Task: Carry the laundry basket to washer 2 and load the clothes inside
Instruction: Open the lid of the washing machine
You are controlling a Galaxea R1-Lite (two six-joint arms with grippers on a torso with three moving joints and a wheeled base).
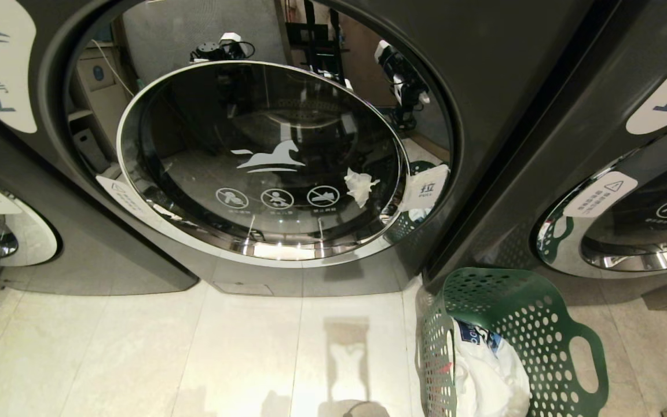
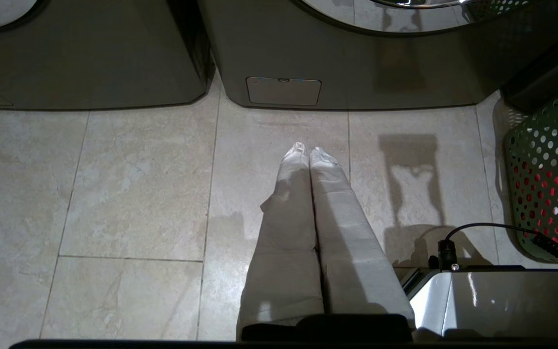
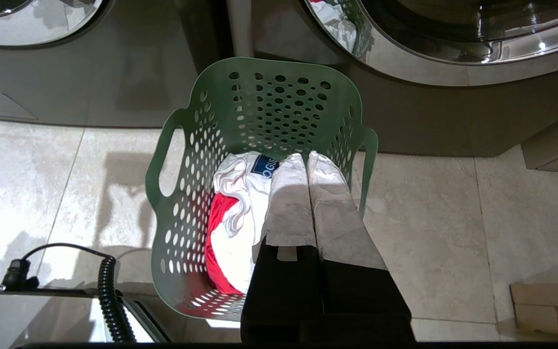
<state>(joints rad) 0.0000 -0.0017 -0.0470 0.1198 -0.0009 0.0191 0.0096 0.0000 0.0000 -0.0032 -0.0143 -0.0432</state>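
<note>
Below, green perforated laundry basket (image 1: 533, 330), clothes (image 3: 233, 213) seemingly white and red

The floor (image 1: 194, 353) is laid with pale beige stone-look tiles, separated by thin grout lines. Glare and hard shadows are cast across it. A cardboard box (image 3: 548, 310) is seen at one edge.

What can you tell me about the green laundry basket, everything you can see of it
The laundry basket is green, plastic-looking, with rounded corners, round holes through its walls and a looped handle on each side. It stands upright on the pale tiled floor, in front of the gap between washer 2 and the machine labelled 1. Inside lie the clothes: a white garment with a blue patch and a red one. The right gripper, jaws shut, hangs above them, not gripping the basket.
</note>
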